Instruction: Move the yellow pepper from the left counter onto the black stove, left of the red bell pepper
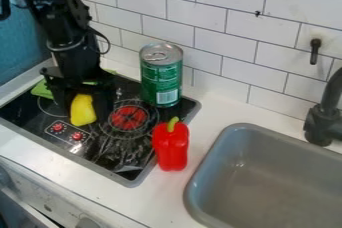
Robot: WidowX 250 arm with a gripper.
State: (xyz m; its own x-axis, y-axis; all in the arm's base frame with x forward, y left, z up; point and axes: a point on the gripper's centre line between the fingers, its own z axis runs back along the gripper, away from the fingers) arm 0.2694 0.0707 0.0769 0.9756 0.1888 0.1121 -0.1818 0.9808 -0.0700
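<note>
The gripper (84, 108) hangs low over the left part of the black stove top (127, 158), shut on a yellow object (83, 110) with one finger along each side of it. A green item (42, 90) lies behind and to the left of the gripper, partly hidden by it. To the right, a green can (161, 76) with a silver lid stands upright at the stove's back corner. A red bell pepper (172, 145) with a green stem stands upright by the stove's right edge.
A grey sink (235, 134) is set into the white counter (150, 199) at the right, with a dark faucet (323, 117) behind it. White tiled wall (220, 47) runs along the back. Control knobs (87, 222) line the front.
</note>
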